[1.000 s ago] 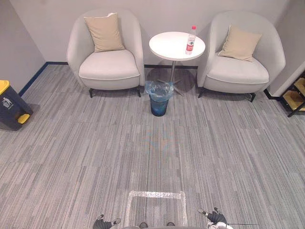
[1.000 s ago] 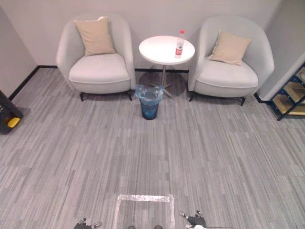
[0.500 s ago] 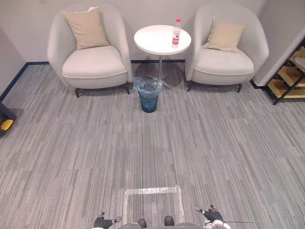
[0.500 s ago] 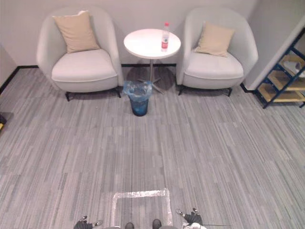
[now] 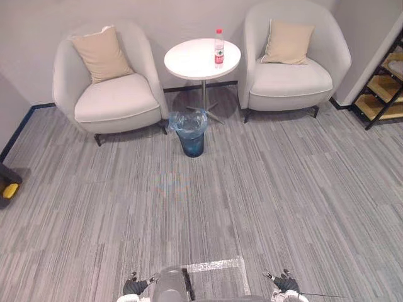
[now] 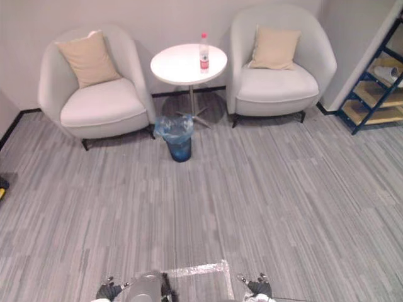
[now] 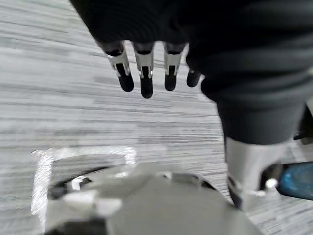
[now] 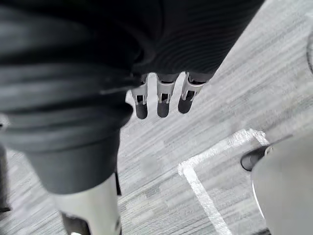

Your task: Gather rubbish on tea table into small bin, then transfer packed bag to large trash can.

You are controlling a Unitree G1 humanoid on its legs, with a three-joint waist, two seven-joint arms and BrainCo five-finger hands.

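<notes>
A clear plastic bottle (image 5: 219, 48) with a red cap and label stands upright on the round white tea table (image 5: 192, 62) between two armchairs. In front of the table, on the carpet, stands the small blue bin (image 5: 191, 133) lined with a clear bag. Part of the large dark trash can (image 5: 7, 182) with a yellow pedal shows at the far left edge. My left hand (image 5: 133, 286) and right hand (image 5: 286, 284) hang low at the bottom edge, far from the table. Both are empty, with straight fingers (image 7: 143, 76) (image 8: 162, 100) pointing down at the carpet.
Two pale armchairs (image 5: 110, 100) (image 5: 291, 77) with beige cushions flank the table against the wall. A blue-framed wooden shelf (image 6: 373, 94) stands at the right. A white taped square (image 5: 217, 265) marks the grey carpet near my hands. Open carpet lies between me and the bin.
The whole picture has shifted, so the camera has moved: the chairs, table and bin now sit further left and the taped square lies lower. Both hands still hang empty.
</notes>
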